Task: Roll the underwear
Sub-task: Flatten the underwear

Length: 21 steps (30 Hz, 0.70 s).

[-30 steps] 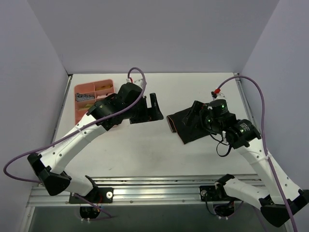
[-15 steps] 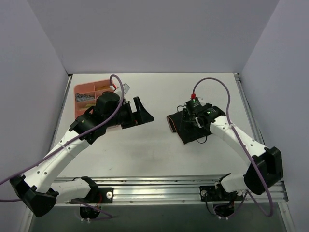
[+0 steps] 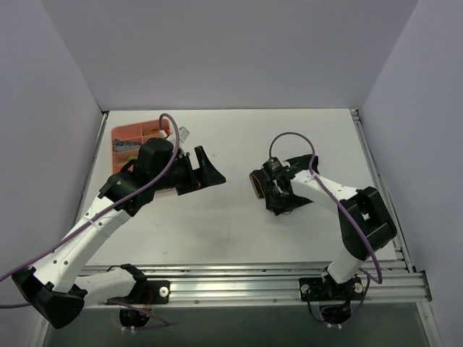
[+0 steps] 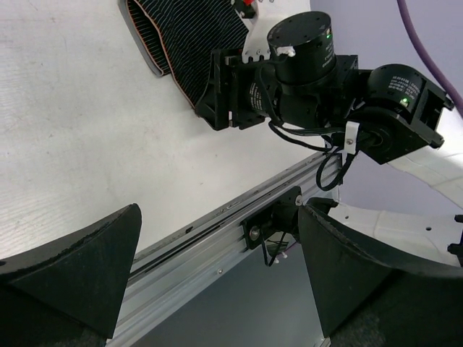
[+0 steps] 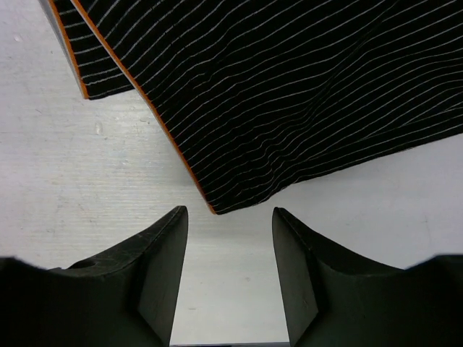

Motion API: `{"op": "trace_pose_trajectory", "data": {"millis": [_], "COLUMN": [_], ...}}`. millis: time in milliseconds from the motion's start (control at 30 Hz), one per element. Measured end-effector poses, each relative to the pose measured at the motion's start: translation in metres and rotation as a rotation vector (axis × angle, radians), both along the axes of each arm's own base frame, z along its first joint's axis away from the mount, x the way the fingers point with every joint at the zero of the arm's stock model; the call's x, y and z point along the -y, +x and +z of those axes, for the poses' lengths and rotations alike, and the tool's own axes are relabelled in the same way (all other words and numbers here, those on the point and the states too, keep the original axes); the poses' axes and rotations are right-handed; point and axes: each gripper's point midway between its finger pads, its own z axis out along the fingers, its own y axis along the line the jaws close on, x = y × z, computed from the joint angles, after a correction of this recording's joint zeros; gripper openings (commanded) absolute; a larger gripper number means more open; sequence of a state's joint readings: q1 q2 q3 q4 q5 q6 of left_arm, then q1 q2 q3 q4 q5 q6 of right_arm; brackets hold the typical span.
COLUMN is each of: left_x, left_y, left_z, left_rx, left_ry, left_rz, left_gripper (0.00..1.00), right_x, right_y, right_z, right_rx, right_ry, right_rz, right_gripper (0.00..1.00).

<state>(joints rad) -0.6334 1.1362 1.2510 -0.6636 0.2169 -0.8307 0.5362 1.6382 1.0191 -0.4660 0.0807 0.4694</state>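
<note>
The underwear [image 3: 257, 182] is a black striped garment with a reddish-brown band, lying flat at the centre right of the table. My right gripper [image 3: 278, 202] points down over its near corner. In the right wrist view the fingers [image 5: 163, 260] stand open, and the garment's corner [image 5: 239, 144] lies just beyond the tips, untouched. My left gripper [image 3: 206, 170] is open and empty, hovering left of the garment. The left wrist view shows the underwear [image 4: 184, 36] at the top, with the right gripper's body [image 4: 253, 87] on it.
A pink divided tray [image 3: 137, 141] with small items sits at the back left, beside the left arm. The aluminium rail [image 3: 231, 275] runs along the table's near edge. Purple cables loop above both arms.
My right arm has come down, and its gripper now points down over the garment's near corner. My left gripper has pulled back a little to the left.
</note>
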Motion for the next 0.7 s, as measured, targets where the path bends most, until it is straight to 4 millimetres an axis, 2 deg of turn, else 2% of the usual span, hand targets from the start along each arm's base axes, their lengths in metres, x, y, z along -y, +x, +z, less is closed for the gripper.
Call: {"op": "trace_pose_trajectory", "data": {"millis": [100, 200, 267, 367, 400, 433, 600, 700], "left_x": [-0.003, -0.006, -0.010, -0.015, -0.016, -0.017, -0.022, -0.020], "left_y": [0.002, 0.004, 0.005, 0.007, 0.009, 0.010, 0.010, 0.010], "left_z": [-0.001, -0.002, -0.004, -0.011, -0.015, -0.019, -0.055, -0.089], "left_rx": [-0.004, -0.009, -0.017, -0.038, -0.048, -0.059, -0.128, -0.181], "left_ry": [0.003, 0.007, 0.014, 0.035, 0.045, 0.054, 0.106, 0.123], "left_rz": [0.010, 0.020, 0.028, 0.043, 0.047, 0.053, 0.066, 0.069], "left_gripper": [0.98, 0.99, 1.00, 1.00, 0.95, 0.94, 0.80, 0.77], "right_x": [0.000, -0.003, -0.003, -0.005, -0.006, -0.007, -0.010, -0.016], "right_y": [-0.001, 0.002, 0.002, 0.004, 0.004, 0.004, 0.001, -0.005], "right_z": [-0.009, -0.019, -0.027, -0.027, -0.027, -0.027, -0.023, -0.017], "right_rx": [-0.010, -0.016, -0.031, -0.017, -0.012, -0.006, -0.002, -0.007], "right_ry": [-0.010, -0.020, -0.030, -0.027, -0.025, -0.021, 0.000, 0.034], "right_rz": [0.021, 0.044, 0.052, 0.064, 0.066, 0.070, 0.072, 0.055], "right_gripper": [0.44, 0.38, 0.30, 0.16, 0.12, 0.01, 0.00, 0.00]}}
